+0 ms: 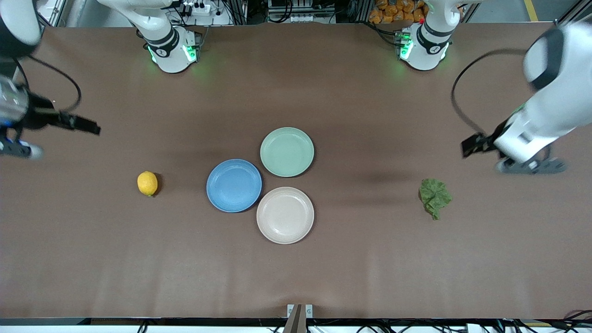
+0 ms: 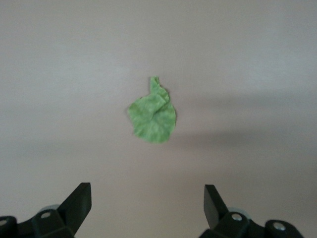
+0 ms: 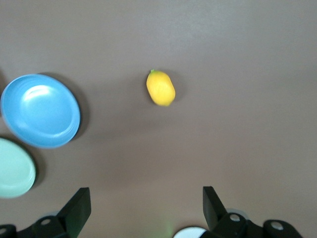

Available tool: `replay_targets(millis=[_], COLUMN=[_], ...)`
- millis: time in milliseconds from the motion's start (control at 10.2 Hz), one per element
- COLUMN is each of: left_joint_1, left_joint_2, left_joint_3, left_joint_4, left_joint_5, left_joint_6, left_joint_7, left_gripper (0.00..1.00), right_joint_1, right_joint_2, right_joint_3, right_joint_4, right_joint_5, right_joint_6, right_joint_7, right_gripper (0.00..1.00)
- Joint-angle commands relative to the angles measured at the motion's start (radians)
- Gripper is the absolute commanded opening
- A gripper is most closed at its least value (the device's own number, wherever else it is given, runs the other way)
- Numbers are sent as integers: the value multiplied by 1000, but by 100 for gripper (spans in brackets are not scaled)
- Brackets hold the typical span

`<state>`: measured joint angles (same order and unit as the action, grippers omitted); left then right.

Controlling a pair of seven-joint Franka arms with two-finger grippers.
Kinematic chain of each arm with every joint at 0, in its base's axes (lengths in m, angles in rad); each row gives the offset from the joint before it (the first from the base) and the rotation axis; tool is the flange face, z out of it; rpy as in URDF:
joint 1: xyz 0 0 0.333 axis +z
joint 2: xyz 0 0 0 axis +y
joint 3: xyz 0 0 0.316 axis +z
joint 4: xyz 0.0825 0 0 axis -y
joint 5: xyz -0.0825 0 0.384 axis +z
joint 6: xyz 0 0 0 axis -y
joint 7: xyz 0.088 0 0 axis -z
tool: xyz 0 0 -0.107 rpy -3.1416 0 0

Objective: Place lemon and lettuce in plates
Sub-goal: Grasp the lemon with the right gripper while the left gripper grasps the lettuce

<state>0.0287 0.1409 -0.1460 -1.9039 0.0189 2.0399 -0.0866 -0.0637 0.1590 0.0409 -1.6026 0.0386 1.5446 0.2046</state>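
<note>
Both arms raised, jaws spread over lemon [image 3: 160, 88] and lettuce [image 2: 152, 113].

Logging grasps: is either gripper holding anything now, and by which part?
Nothing is held. Left gripper is open above the lettuce; right gripper is open above the lemon.

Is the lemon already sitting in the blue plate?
No, the lemon lies on the bare table, apart from the blue plate, toward the right arm's end.

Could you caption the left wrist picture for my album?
Left gripper, fingers open, above the lettuce lying on the table.
</note>
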Motion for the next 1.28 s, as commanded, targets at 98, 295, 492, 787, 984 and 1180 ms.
replay_targets(millis=[98, 295, 492, 787, 984, 1180], left_joint_1=[5, 3, 7, 22, 19, 16], left_joint_2=[201, 300, 371, 433, 446, 444], left_joint_3=[-4, -4, 0, 2, 2, 0], left_joint_4=[-77, -80, -80, -80, -77, -67], left_joint_5=[68, 72, 117, 141, 156, 161], left_joint_6=[256, 343, 423, 494, 500, 499], left_joint_7=[-12, -12, -12, -12, -12, -28], left_gripper=[100, 100, 100, 100, 39, 0], right_joint_1=[-31, -36, -30, -22, -25, -27], right_joint_2=[203, 240, 290, 336, 358, 375], right_joint_3=[8, 7, 7, 8, 8, 7], right_joint_4=[-19, -130, -216, -303, -304, -313], right_joint_5=[-20, -25, -35, -35, -35, -36], right_joint_6=[182, 349, 487, 614, 620, 656], right_joint_7=[-178, -231, -232, -232, -232, -232], right_gripper=[100, 100, 100, 100, 100, 98])
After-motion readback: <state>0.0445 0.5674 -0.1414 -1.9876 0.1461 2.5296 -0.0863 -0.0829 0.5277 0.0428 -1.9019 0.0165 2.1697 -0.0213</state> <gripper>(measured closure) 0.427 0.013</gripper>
